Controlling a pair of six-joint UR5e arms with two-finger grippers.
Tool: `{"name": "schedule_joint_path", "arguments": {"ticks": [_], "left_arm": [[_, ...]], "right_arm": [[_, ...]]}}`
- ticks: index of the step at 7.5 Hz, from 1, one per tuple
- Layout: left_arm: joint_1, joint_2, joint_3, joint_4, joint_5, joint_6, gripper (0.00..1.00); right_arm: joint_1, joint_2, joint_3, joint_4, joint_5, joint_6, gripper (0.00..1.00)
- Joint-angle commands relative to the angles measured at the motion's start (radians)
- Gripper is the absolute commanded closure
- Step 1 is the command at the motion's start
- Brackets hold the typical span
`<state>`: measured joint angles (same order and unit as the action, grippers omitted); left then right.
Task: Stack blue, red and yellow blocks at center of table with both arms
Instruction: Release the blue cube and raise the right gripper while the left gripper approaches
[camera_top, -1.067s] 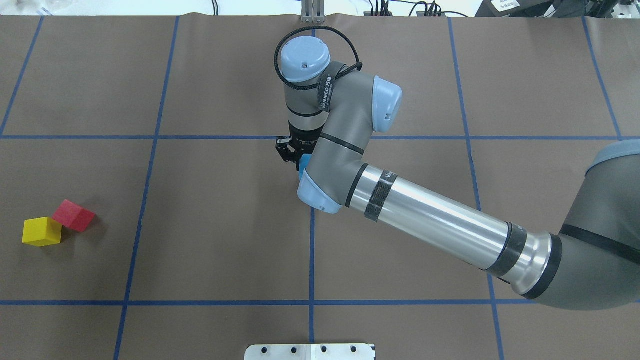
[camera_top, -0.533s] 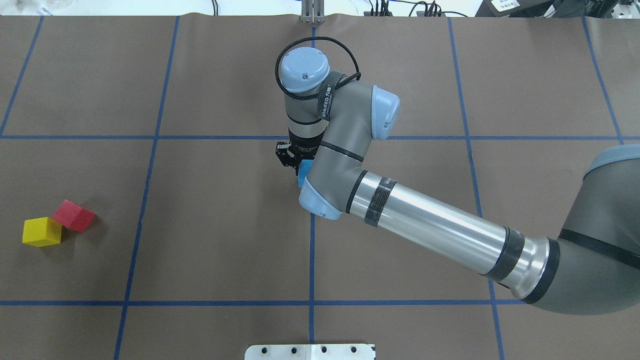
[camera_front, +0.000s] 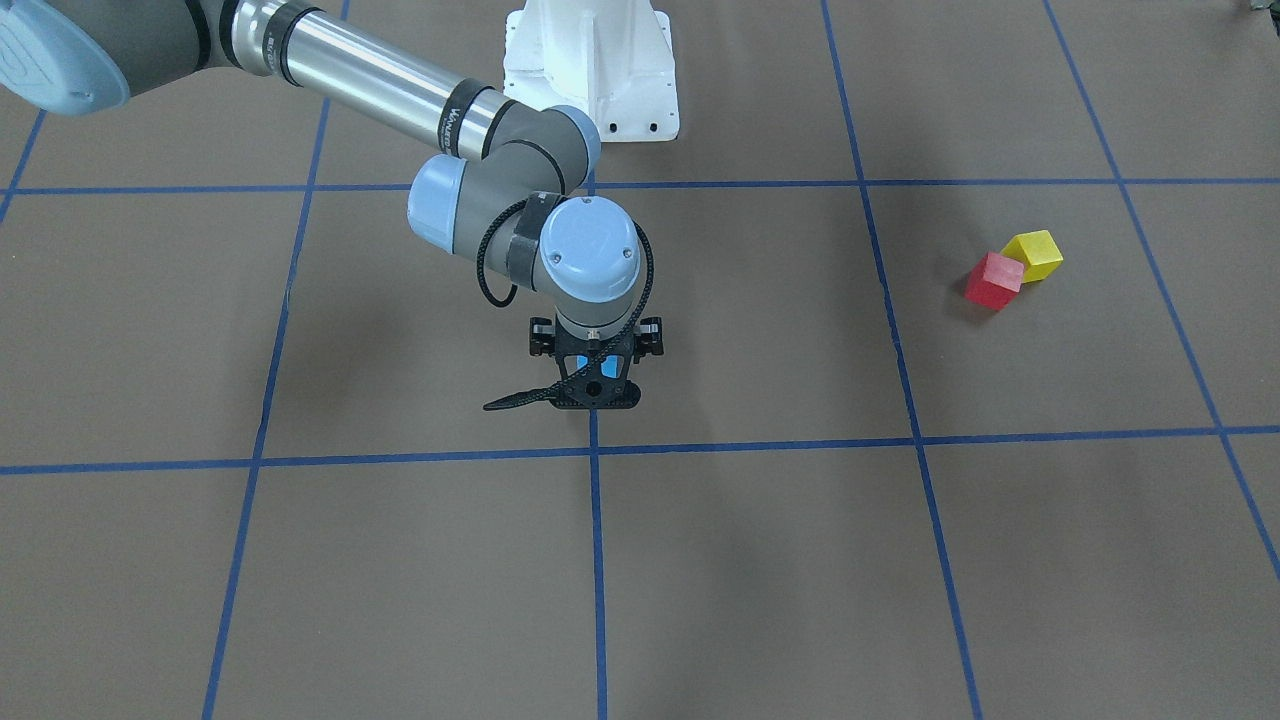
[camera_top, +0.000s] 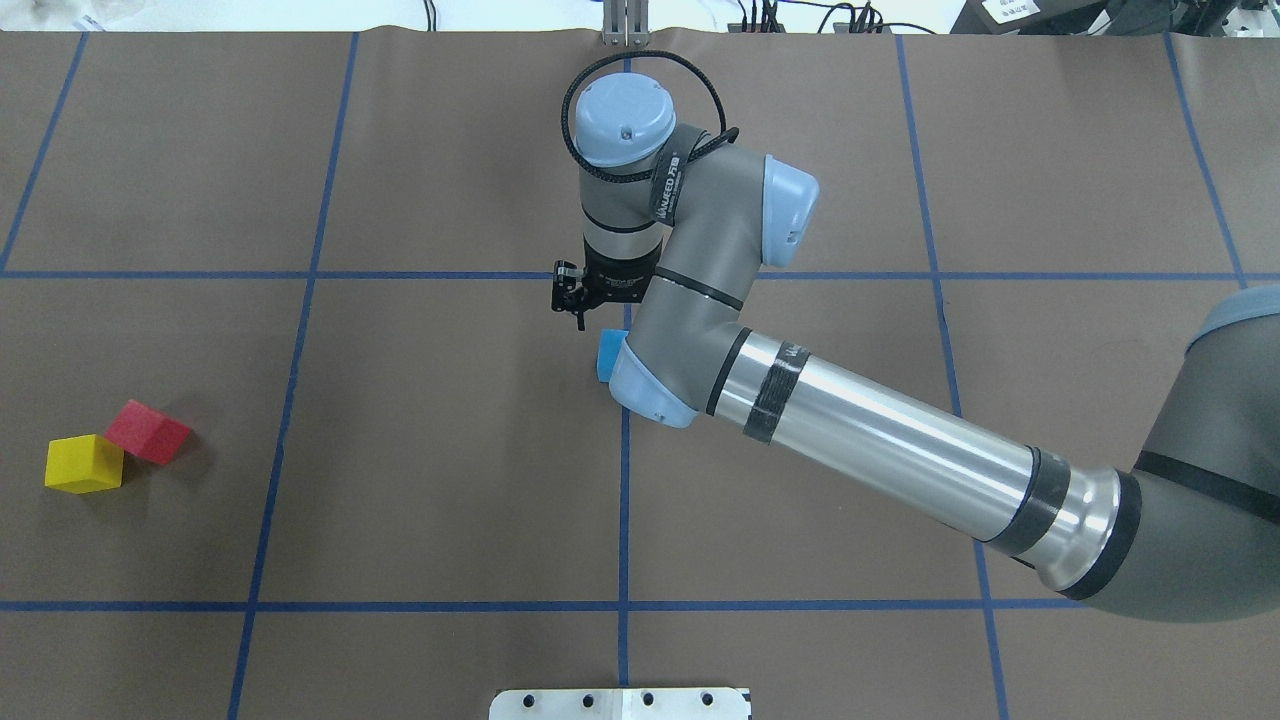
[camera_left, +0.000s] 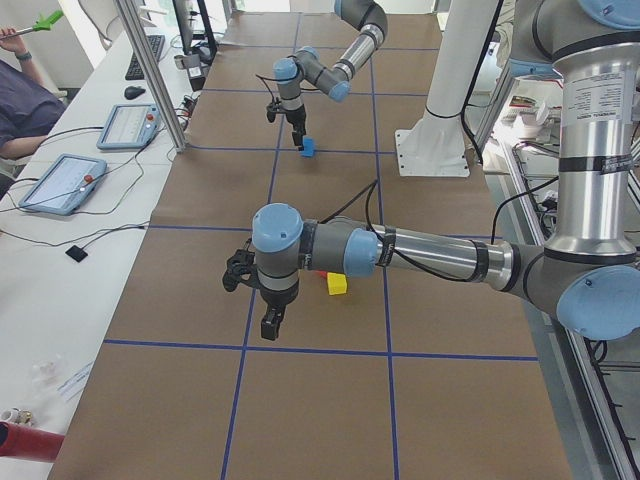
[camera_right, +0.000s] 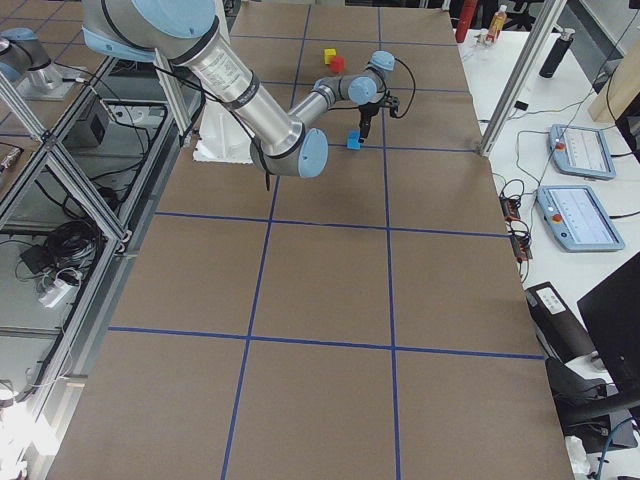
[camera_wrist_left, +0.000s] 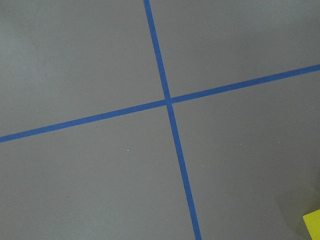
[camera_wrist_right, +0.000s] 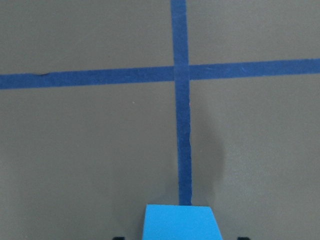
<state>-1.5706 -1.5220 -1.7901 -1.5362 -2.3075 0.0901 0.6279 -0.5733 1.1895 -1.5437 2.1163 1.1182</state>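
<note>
The blue block (camera_top: 605, 356) sits on the table at the centre grid line, half hidden under my right arm's elbow. It also shows at the bottom of the right wrist view (camera_wrist_right: 182, 222). My right gripper (camera_front: 595, 392) hangs just over the block, open, with its fingertips clear of the block's sides. The red block (camera_top: 147, 431) and the yellow block (camera_top: 84, 463) touch each other at the table's left. My left gripper (camera_left: 271, 322) hovers over the table beside them. I cannot tell if it is open or shut. A yellow corner (camera_wrist_left: 313, 225) shows in the left wrist view.
The robot's white base (camera_front: 590, 65) stands at the table's near edge. Blue tape lines (camera_top: 624, 500) divide the brown table cover into squares. Operators' tablets (camera_left: 62, 182) lie on a side table.
My right gripper has let go of the blue block and lifted a little away from it. The block stays on the centre line. The red and yellow blocks have not moved.
</note>
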Motion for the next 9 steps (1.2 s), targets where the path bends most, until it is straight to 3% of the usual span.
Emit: {"name": "schedule_joint_path", "arguments": {"ticks": [1,4,7,9], "left_arm": [[0.099,-0.039,-0.055,-0.004,0.003,-0.219,0.0],[0.295,-0.044,-0.211,-0.041,0.037,-0.861,0.0],[0.627,0.02,-0.305,-0.221,0.275,-1.531,0.0],[0.809,0.055,-0.365,-0.231,0.371,-1.778,0.0]], "right_arm": [[0.074,-0.075,0.16,-0.08,0.031,-0.044,0.01],[0.191,-0.268,0.369,-0.183,0.03,-0.286,0.01],[0.306,-0.449,0.485,-0.184,0.03,-0.522,0.01],[0.308,-0.465,0.486,-0.182,0.016,-0.548,0.01]]}}
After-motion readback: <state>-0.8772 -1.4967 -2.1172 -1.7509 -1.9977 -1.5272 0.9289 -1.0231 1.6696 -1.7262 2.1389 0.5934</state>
